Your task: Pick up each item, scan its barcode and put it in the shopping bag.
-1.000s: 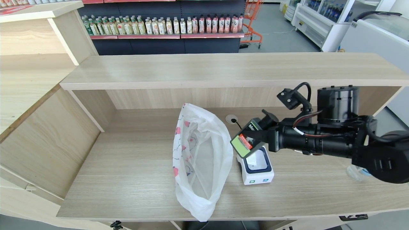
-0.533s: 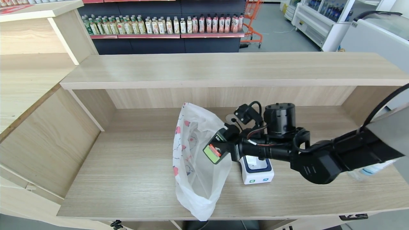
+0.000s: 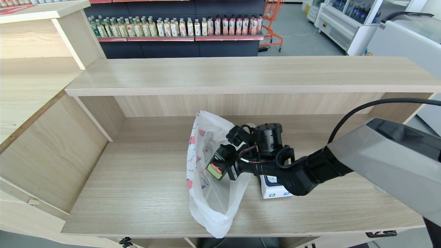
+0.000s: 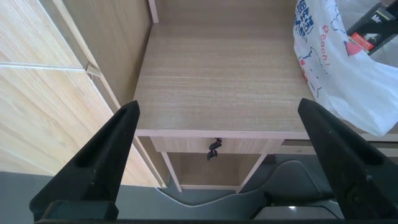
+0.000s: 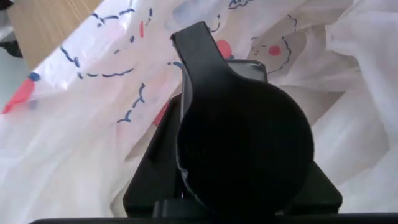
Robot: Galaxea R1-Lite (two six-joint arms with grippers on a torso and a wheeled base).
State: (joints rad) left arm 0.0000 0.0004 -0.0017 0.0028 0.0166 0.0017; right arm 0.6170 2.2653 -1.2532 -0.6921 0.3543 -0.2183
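Observation:
A white shopping bag (image 3: 210,193) with red and blue prints lies on the wooden counter (image 3: 137,193), its mouth open upward. My right gripper (image 3: 222,162) is shut on a black pump bottle with a green and red label (image 3: 215,171), held in the bag's mouth. A white and blue barcode scanner (image 3: 272,191) stands just right of the bag, partly under the right arm. In the right wrist view a black pump head covers the bottle (image 5: 152,177), with bag film (image 5: 74,130) around it. My left gripper (image 4: 217,158) is open over the counter's front edge, left of the bag (image 4: 339,81) and bottle (image 4: 372,28).
The counter sits in a recess with a wooden side wall (image 3: 51,151) on the left, a back wall (image 3: 206,103) and a raised top shelf (image 3: 241,74) above. Bare counter lies left of the bag. Store shelves with bottles (image 3: 172,27) stand behind.
My right arm has swung left and down, carrying the bottle from above the scanner into the bag's mouth. The bag and scanner have stayed put.

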